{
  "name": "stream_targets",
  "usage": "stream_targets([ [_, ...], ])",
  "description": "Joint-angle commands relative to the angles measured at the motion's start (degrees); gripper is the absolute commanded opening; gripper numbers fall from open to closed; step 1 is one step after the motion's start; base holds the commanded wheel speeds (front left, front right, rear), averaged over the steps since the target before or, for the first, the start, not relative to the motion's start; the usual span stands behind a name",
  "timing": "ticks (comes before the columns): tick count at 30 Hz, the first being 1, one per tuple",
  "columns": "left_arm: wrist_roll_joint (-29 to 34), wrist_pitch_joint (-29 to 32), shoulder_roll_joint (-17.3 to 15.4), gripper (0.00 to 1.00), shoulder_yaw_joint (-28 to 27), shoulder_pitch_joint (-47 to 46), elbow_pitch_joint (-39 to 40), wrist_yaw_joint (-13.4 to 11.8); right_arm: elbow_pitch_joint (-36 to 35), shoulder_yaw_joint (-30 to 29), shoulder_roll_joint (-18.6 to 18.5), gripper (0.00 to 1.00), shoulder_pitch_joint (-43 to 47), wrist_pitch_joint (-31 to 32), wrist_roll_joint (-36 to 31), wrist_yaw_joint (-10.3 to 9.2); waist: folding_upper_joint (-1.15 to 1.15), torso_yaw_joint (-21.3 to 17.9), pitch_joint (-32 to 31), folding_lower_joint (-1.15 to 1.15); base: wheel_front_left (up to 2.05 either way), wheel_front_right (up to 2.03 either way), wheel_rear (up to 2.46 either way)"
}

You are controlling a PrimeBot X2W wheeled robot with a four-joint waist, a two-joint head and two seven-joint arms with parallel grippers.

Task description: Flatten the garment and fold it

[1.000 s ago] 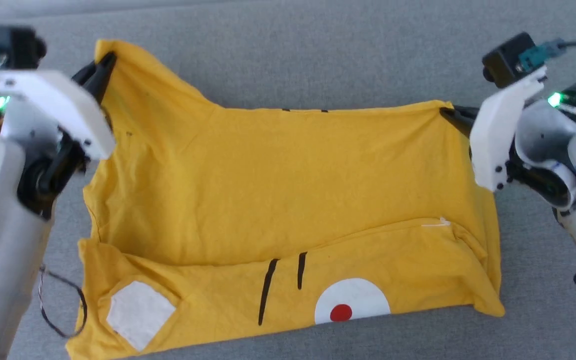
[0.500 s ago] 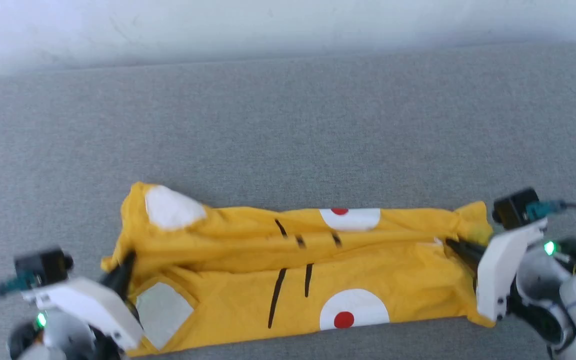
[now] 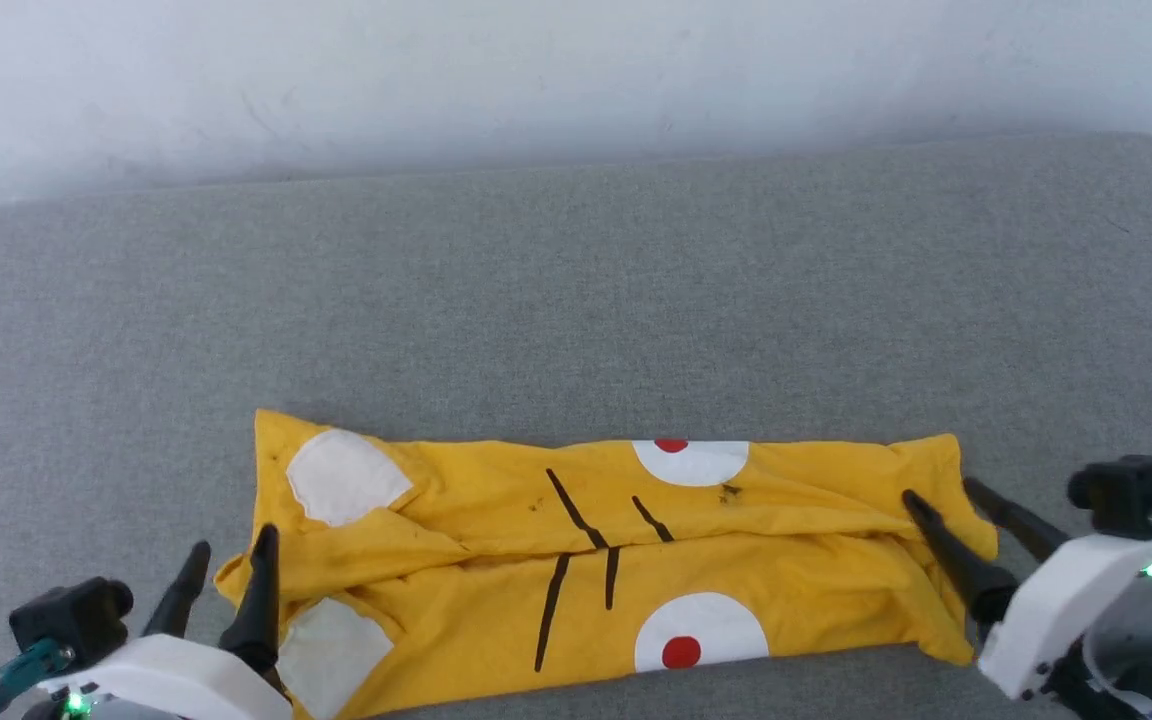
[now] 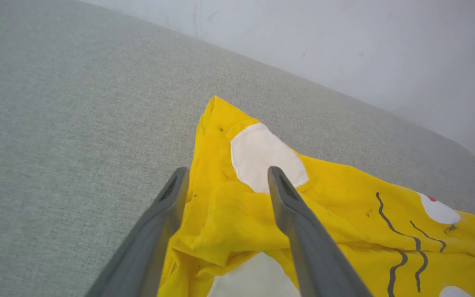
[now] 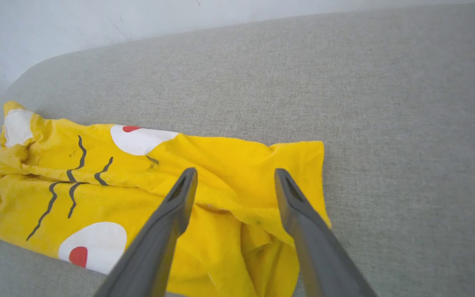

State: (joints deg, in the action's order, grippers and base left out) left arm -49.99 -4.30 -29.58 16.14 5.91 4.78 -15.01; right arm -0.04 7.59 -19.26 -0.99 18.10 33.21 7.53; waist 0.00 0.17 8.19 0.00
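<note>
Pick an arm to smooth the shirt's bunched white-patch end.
Left, probably. The left gripper is open with the bunched corner of the garment between its fingers; the right gripper is open at the opposite end.

Setting: plain indoor room, exact kind not determinable. Evidence: grey woven-fabric padded surface (image 3: pixel 576 300) with rounded far corners, resembling a sofa seat or mattress. Bare white wall (image 3: pixel 576 70), lightly scuffed, runs along its far edge.
</note>
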Motion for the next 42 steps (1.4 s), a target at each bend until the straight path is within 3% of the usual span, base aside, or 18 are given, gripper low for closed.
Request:
stream_targets([
  [1,0.68,-1.11,0.27,1.0,-0.2,0.4,0.41,-0.12,-0.84,-0.96,0.03,1.0,0.76,-0.26,-0.49,-0.04,0.0,-0.13,-0.64,0.0,0.0,0.0,0.0],
  [6,6.37,-8.48,1.02,1.0,0.15,-0.02,1.01,0.84,-3.14,-7.98,0.39,1.0,2.17,3.04,-1.31,-0.04,0.0,0.16,-2.07,0.0,0.0,0.0,0.0],
  [12,16.55,-10.63,4.2,1.0,-1.13,-1.69,1.21,2.45,2.33,-11.71,-0.18,1.0,0.67,10.57,-0.66,-0.04,0.0,2.03,-2.86,0.0,0.0,0.0,0.0],
  [18,26.58,-10.68,10.38,1.0,-5.59,-1.68,4.85,5.85,8.64,-9.28,1.11,1.0,-1.93,16.85,1.72,-0.04,0.0,4.41,-2.26,0.0,0.0,0.0,0.0],
  [26,31.52,-10.69,15.87,1.0,-9.44,-0.45,4.54,10.69,16.74,-2.52,3.17,1.0,-4.0,24.68,6.16,-0.04,0.0,5.73,-1.48,0.0,0.0,0.0,0.0],
  [27,31.89,-10.69,16.35,1.0,-9.82,-0.34,4.35,11.11,17.55,-1.61,3.32,0.77,-4.02,25.93,6.74,-0.04,0.0,5.72,-1.43,0.0,0.0,0.0,0.0],
  [28,32.26,-10.69,16.84,1.0,-10.21,-0.3,4.28,11.51,18.06,-0.74,3.37,0.4,-4.07,26.86,7.14,-0.04,0.0,5.68,-1.38,0.0,0.0,0.0,0.0],
  [30,33.1,-10.69,17.67,1.0,-10.85,-0.19,4.06,12.31,18.59,0.35,3.48,0.0,-4.26,27.74,7.88,-0.04,0.0,5.56,-1.31,0.0,0.0,0.0,0.0],
  [37,35.65,-10.69,19.67,1.0,-13.31,0.58,3.4,14.01,15.18,0.71,1.07,0.0,-5.61,25.18,8.17,-0.04,0.0,4.49,-1.92,0.0,0.0,0.0,0.0],
  [42,36.66,-10.69,20.54,1.0,-15.16,1.59,3.19,14.64,10.88,-3.4,-1.98,0.0,-4.75,21.52,6.82,-0.04,0.0,3.5,-2.81,0.0,0.0,0.0,0.0],
])
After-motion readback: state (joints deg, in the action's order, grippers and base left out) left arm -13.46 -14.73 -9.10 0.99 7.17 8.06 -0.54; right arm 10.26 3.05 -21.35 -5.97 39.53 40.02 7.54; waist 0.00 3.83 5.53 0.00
